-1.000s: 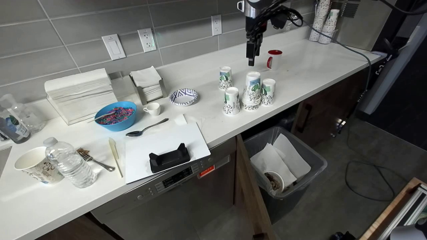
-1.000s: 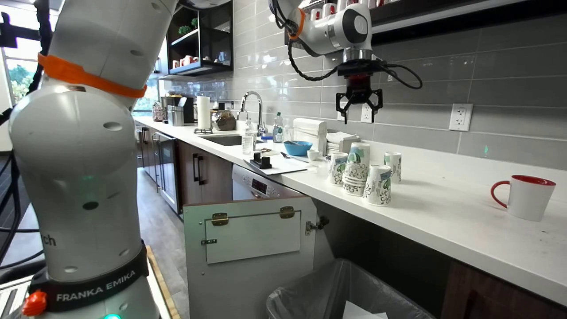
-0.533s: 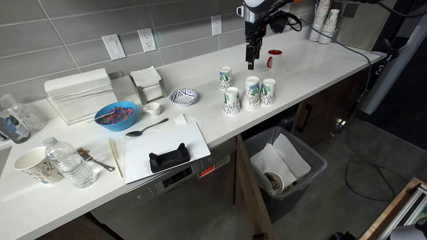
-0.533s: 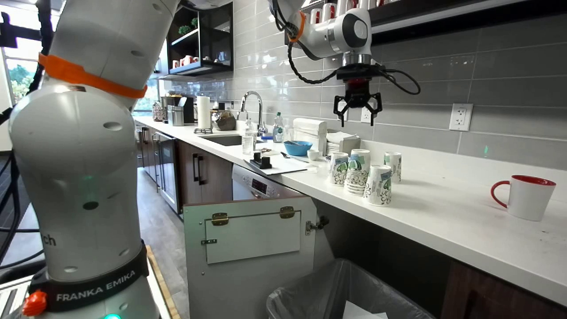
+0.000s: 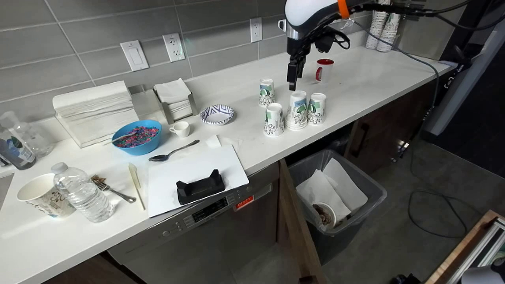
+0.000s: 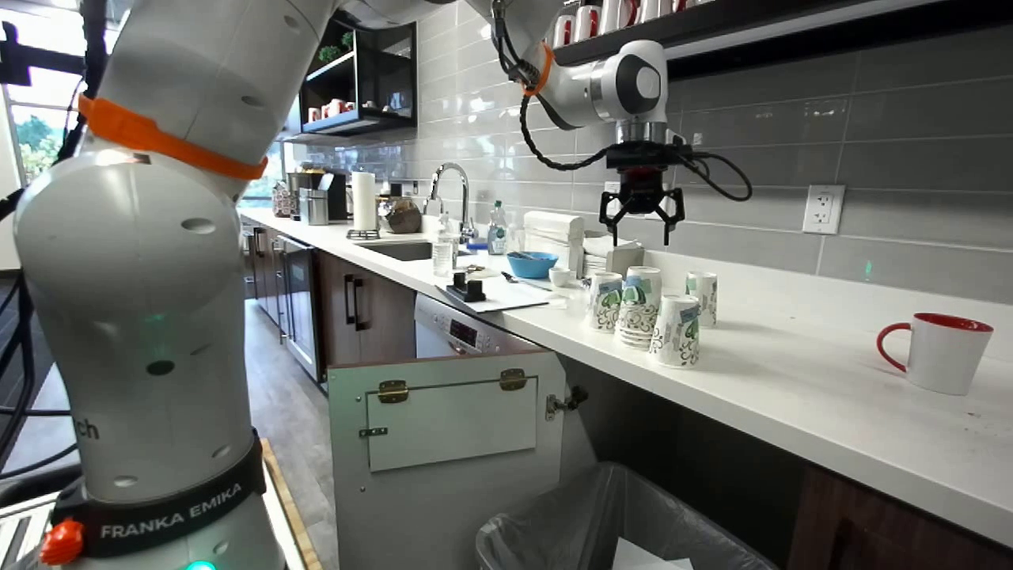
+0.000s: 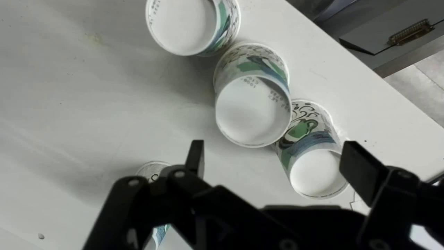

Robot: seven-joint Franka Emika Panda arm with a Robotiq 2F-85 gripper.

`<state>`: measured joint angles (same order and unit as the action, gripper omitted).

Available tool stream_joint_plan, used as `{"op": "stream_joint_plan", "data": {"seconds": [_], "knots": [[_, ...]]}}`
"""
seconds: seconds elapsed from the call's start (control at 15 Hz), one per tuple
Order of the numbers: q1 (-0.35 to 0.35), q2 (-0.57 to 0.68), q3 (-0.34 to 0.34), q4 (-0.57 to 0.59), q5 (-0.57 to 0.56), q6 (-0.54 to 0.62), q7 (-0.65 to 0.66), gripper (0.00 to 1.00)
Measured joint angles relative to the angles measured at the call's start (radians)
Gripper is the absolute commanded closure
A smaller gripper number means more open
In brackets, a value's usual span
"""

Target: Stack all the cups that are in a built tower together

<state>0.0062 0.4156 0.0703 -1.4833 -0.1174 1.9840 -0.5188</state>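
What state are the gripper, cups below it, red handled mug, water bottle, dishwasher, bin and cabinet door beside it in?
Gripper: open, empty
Middle cup stack: nested, upside down
Three nearby cups: upside down
Mug: upright
Water bottle: capped, upright
Dishwasher: shut
Bin: uncovered, paper inside
Cabinet door: open

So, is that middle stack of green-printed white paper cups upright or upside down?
Upside down: the middle stack shows a closed base on top, nested rims below.
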Motion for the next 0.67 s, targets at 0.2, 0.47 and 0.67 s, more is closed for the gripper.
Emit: {"op": "stream_joint_plan", "data": {"seconds": [0.2, 0.47, 0.67], "knots": [[-0.010, 0.012, 0.000, -0.015, 0.003, 0.038, -0.015, 0.00], [-0.022, 0.028, 0.002, -0.021, 0.011, 0.048, -0.026, 0.01], [-0.028, 0.039, 0.003, -0.021, 0.022, 0.049, -0.037, 0.09]]}}
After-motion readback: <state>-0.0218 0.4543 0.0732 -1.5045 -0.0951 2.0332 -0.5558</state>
